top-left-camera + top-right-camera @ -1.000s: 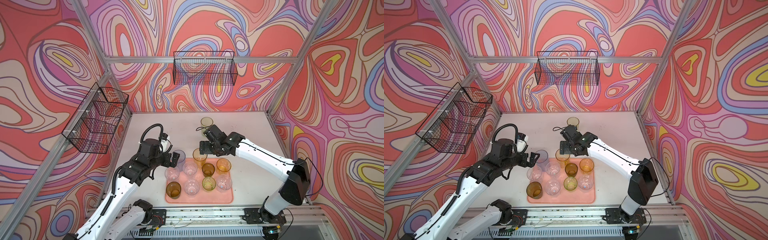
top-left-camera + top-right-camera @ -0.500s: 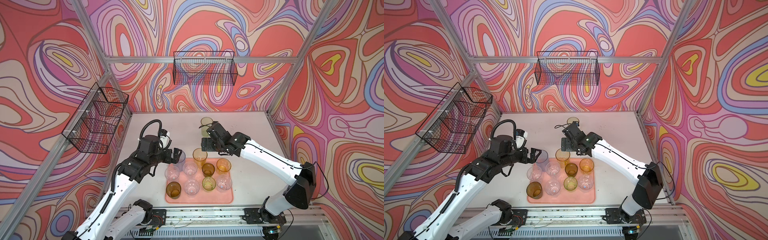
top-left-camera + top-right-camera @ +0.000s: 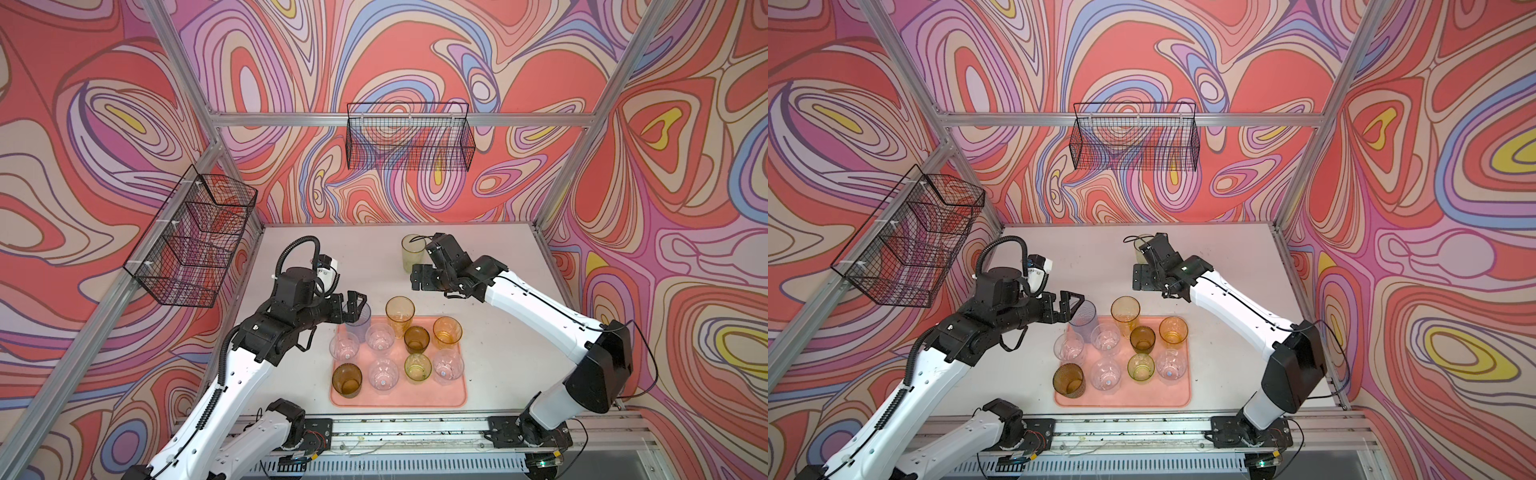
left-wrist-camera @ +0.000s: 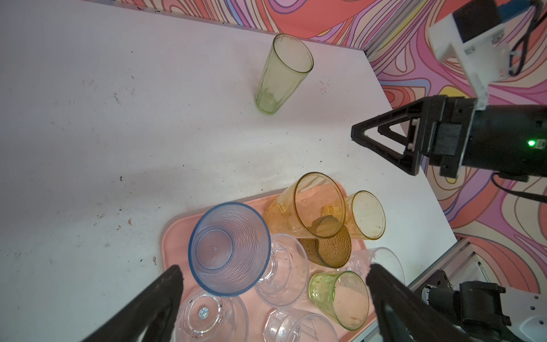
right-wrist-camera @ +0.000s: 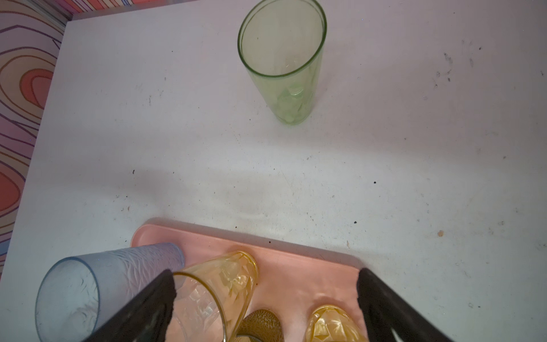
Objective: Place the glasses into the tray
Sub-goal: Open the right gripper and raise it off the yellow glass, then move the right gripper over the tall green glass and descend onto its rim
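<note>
Table (image 3: 316,257): white, scuffed. Carries the tray + one stray glass at far side.
Tray (image 3: 415,398): pink, front-centre of table. Ten glasses upright on it, packed close in rows, prob. to save room. Near strip bare. Task nearly done, I judge; one glass left out.
L claw (image 3: 356,306): jaws spread wide, nothing pinched. Hovers well above and short of blue glass. In wrist view that glass is just inside one finger, no squeeze seen, so it stands on its own.
R claw (image 5: 266,277): jaws spread wide, empty. Pointed at the stray glass, prob. lining up a side-on grab.
Green glass (image 5: 284,65): tall, upright, on bare table beyond tray's far edge, i.e. off tray. Ahead of R claw, in line w/ the gap, not yet betw. fingers. In a top view R claw is just beside it.
Blue glass (image 3: 358,323): tall, upright on tray's far-left corner, close to rim. Tip risk if L claw clips it.
</note>
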Controlling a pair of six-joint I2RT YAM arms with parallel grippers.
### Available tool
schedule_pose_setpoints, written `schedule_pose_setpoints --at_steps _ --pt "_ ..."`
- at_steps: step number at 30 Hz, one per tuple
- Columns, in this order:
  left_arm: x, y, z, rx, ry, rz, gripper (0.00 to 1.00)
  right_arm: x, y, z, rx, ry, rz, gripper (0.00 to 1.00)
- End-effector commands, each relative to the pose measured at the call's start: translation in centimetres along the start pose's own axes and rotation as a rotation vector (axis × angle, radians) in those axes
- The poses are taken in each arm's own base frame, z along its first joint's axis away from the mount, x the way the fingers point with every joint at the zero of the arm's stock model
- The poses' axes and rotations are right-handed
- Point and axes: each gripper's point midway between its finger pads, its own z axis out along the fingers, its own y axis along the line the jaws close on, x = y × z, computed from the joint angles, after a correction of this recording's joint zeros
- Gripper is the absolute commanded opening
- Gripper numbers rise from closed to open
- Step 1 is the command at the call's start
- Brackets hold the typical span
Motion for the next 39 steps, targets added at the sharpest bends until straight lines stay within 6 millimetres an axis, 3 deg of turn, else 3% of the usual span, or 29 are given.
schedule_pose_setpoints --at_steps 1,14,25,34,39 --pt "-1.0 -0.8 -1.0 0.024 -0.027 -0.021 1.0 -1.5 0.5 0.2 -0.052 -0.013 0.001 0.98" --pt "-1.8 -1.0 -0.1 0.037 -0.033 -0.023 1.0 -5.3 -2.1 0.3 -0.036 -0.067 0.046 0.97" --pt "-2.2 -1.2 1.1 0.069 -0.065 -0.018 1.0 -8.4 -2.8 1.7 -0.062 -0.097 0.089 0.94" --pt "-3.2 -1.5 0.5 0.075 -0.135 0.014 1.0 -11.0 -3.7 5.5 -0.101 -0.074 0.177 0.66" --pt "-3.2 -1.4 0.2 0.078 -0.15 0.026 1.0 -12.2 -3.8 7.1 -0.103 -0.08 0.191 0.58"
